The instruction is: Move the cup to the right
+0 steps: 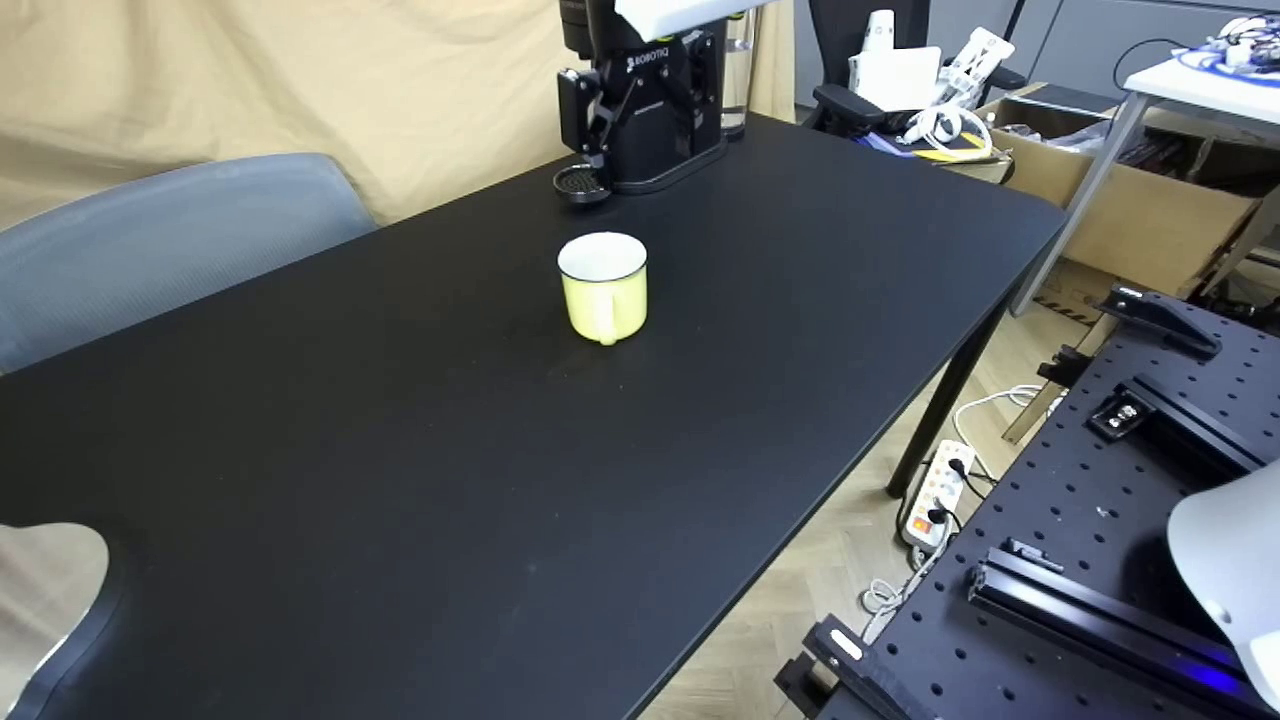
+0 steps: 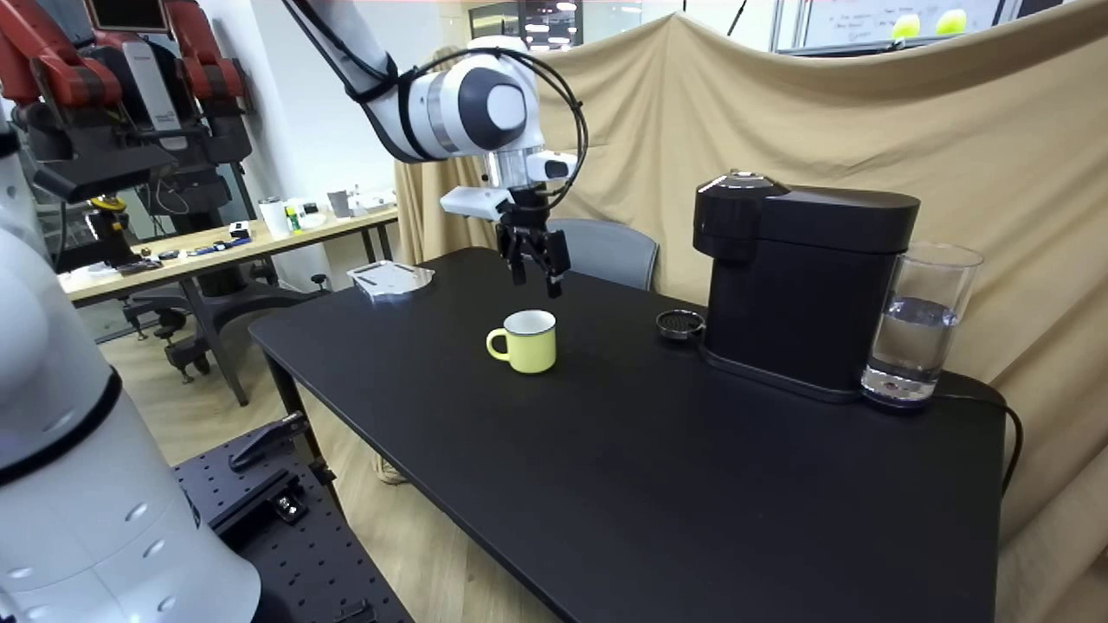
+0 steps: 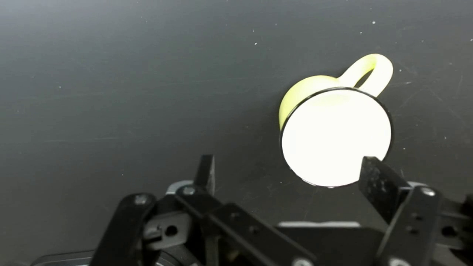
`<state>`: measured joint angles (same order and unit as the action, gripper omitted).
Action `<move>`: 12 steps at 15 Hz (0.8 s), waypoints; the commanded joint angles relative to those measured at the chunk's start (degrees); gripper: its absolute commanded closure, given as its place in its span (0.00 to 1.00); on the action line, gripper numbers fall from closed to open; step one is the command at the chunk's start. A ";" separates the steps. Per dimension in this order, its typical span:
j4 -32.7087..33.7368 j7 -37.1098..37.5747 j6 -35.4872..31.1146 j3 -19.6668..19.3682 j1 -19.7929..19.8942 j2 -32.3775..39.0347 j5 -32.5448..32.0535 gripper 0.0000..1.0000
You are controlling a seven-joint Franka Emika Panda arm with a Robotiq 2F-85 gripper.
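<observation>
The pale-yellow cup point(image 1: 606, 305) stands upright on the black table point(image 1: 420, 520). It has a white inside, a dark rim line and a handle. It also shows in an exterior view point(image 2: 531, 348), with its handle towards the robot base side. My gripper point(image 2: 537, 282) points down above the table, higher than the cup and apart from it. It is open and empty. In the wrist view the gripper point(image 3: 288, 158) has its fingers wide apart. The cup point(image 3: 334, 136) lies ahead and right of centre there, and the right fingertip covers part of its rim.
A black coffee machine point(image 2: 805, 285) with a round drip tray point(image 2: 679, 324) and a water tank point(image 2: 922, 329) stands on the table. A silver plate point(image 2: 389, 278) lies at the table's far end. A grey chair point(image 1: 190, 235) and a beige curtain point(image 1: 400, 90) stand behind.
</observation>
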<state>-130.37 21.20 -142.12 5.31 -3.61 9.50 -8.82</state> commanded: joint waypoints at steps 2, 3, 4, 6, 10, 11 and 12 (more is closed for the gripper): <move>0.63 2.47 -2.89 -2.29 -2.17 4.72 -0.27 0.00; 0.96 2.73 -3.28 -2.68 -2.55 5.94 -0.35 0.00; 1.19 2.65 -3.93 -3.00 -2.90 7.02 -0.12 0.00; 1.93 3.17 -5.03 -3.79 -3.78 9.33 0.25 0.00; 3.83 3.35 -5.78 -5.04 -5.20 13.18 1.27 0.27; 4.38 3.40 -5.70 -5.42 -5.56 14.02 1.40 0.27; 4.92 3.17 -5.56 -5.60 -5.76 14.85 1.82 0.31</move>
<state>-128.21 22.64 -147.93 1.19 -7.77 21.46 -7.89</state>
